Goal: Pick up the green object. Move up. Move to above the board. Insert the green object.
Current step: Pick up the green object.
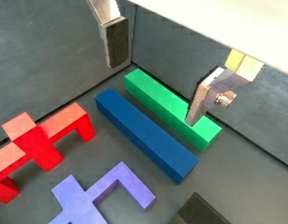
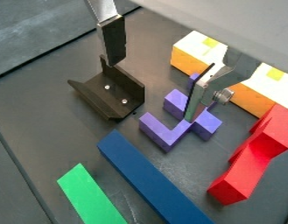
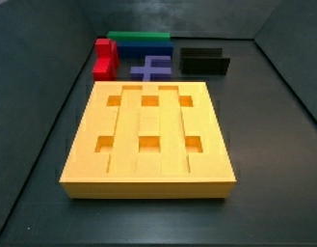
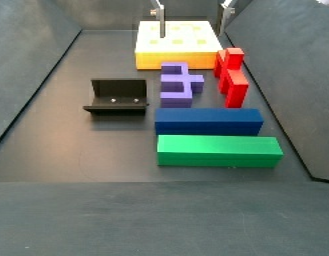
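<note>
1 step is in hand, the pickup: the gripper [image 1: 164, 74] hangs with its fingers spread and nothing between them, above the pieces. The green bar [image 4: 219, 151] lies flat on the floor, just clear of the blue bar [image 4: 208, 121] along 1 long side, well apart from the board [image 3: 150, 138]. Next, I judge, it must descend and straddle the bar; its outer long side has open floor

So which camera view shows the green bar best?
A side view shows the whole green bar, unblocked, beside the blue bar. The wrist views cut it off or a finger of the open gripper covers it; the remaining side view shows a sliver.
</note>
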{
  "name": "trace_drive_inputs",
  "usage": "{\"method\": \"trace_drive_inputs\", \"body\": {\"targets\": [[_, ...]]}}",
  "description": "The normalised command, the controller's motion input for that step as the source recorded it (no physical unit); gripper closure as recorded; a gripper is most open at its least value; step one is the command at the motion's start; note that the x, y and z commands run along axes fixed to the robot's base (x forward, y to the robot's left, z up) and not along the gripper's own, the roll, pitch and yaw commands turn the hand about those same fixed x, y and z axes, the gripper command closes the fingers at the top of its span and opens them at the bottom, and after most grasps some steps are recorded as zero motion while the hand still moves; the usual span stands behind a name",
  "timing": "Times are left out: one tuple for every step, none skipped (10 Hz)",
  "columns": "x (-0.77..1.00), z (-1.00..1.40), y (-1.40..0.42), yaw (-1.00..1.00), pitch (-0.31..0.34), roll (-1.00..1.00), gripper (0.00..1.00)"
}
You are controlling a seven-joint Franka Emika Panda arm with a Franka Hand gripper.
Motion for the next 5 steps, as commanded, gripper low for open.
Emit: {"method": "trace_drive_inputs", "body": {"targets": [[0.00,0.00,0.00,0.00,0.000,0.00,0.00],[0.00,0.00,-0.01,0.00,0.000,0.01,0.00],[0.00,0.00,0.00,-0.09,0.000,-0.03,0.00],[0.00,0.00,0.32,-0.51,-0.024,-0.21,0.00],[-0.02,0.00,0.65,-0.09,-0.107,-0.34,0.00]]}}
